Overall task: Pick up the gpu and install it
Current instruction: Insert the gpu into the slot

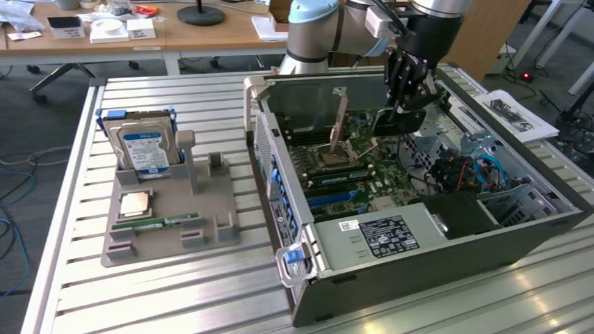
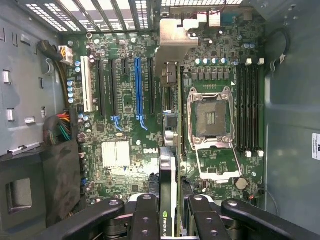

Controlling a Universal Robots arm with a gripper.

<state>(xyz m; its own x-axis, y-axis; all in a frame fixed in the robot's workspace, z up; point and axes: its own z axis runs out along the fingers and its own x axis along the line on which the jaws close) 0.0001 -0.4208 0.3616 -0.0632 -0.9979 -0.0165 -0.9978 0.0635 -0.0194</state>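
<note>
Office lab with wooden desks along the back and a slatted metal table [image 1: 186,292] in front. An open PC tower [image 1: 446,278] lies on its side, centre-right of the exterior frame, motherboard [image 1: 362,174] face up.

The gripper [image 1: 410,103] is upper right of centre in the exterior frame, reaching down into the case. Jaws are narrow, clamped on the gpu [image 1: 397,124], whose dark face shows just below the fingers. In the wrist view the gripper [image 2: 172,212] pinches the gpu [image 2: 171,90] edge-on, fingers on each side and an NVIDIA label between them. The silver end bracket [image 2: 175,37] points toward the vented rear wall. The card is over the board and not seated. Can't tell whether it touches anything.

Blue PCIe slot [image 2: 138,85] and black slots are on one side of the card. The open CPU socket [image 2: 210,117] is just beside it on the other, with RAM slots [image 2: 247,107] beyond. Blue cables [image 1: 485,167] sit inside the case at the exterior view's right. Left of the exterior frame is a grey parts holder [image 1: 158,243] with a hard drive [image 1: 141,145], CPU [image 1: 136,203] and RAM stick [image 1: 158,224].

Risks, my read:
- The card edge appears closer to the socket than to the blue slot, so a straight descent could miss the slot and hit the bare socket contacts.
- The bracket could snag the rear wall.
- It's a thin pinch on a flat board, so the card may tilt if one end meets resistance first.
</note>
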